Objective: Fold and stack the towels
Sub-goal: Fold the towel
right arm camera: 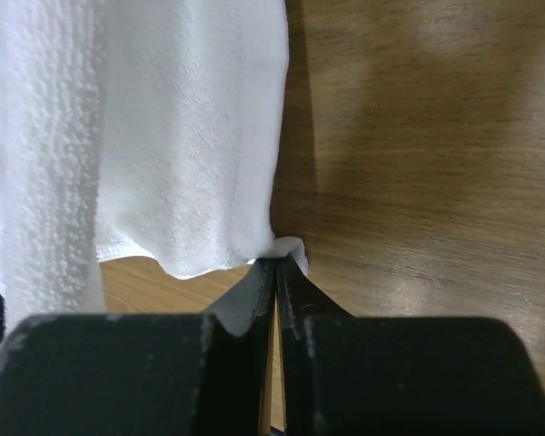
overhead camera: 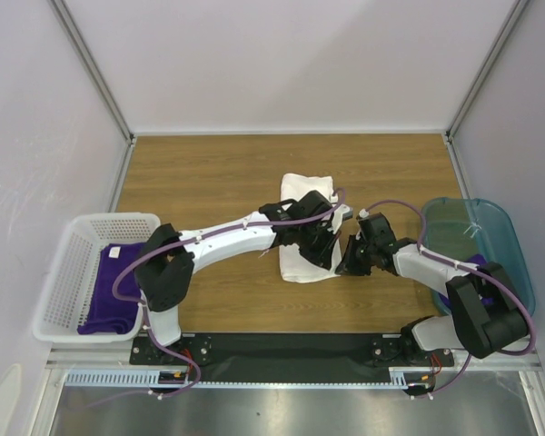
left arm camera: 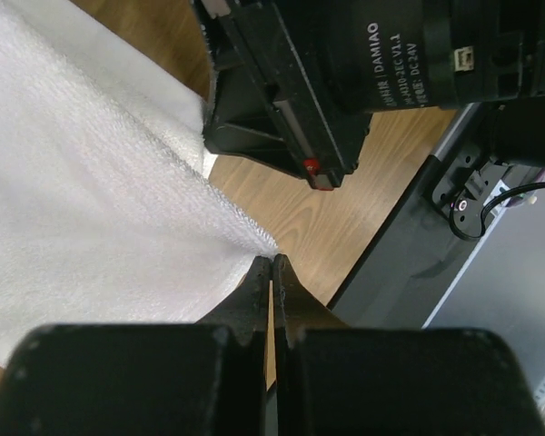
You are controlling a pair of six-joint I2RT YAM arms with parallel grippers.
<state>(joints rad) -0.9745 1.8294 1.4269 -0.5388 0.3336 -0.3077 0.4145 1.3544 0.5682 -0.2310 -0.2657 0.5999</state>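
A white towel (overhead camera: 302,188) lies partly folded in the middle of the wooden table, and both arms meet at its near right edge. My left gripper (overhead camera: 332,254) is shut, its tips (left arm camera: 272,262) pinching a corner of the white towel (left arm camera: 91,200). My right gripper (overhead camera: 347,263) is also shut, with its tips (right arm camera: 279,264) closed on another corner of the white towel (right arm camera: 182,136), low at the table top. A purple towel (overhead camera: 109,289) lies in the white basket (overhead camera: 73,245) on the left.
A teal bin (overhead camera: 495,232) stands at the table's right edge with a bit of purple cloth (overhead camera: 475,264) showing in it. The right arm's black body (left arm camera: 345,73) looms close in the left wrist view. Bare wooden table (overhead camera: 200,177) surrounds the towel.
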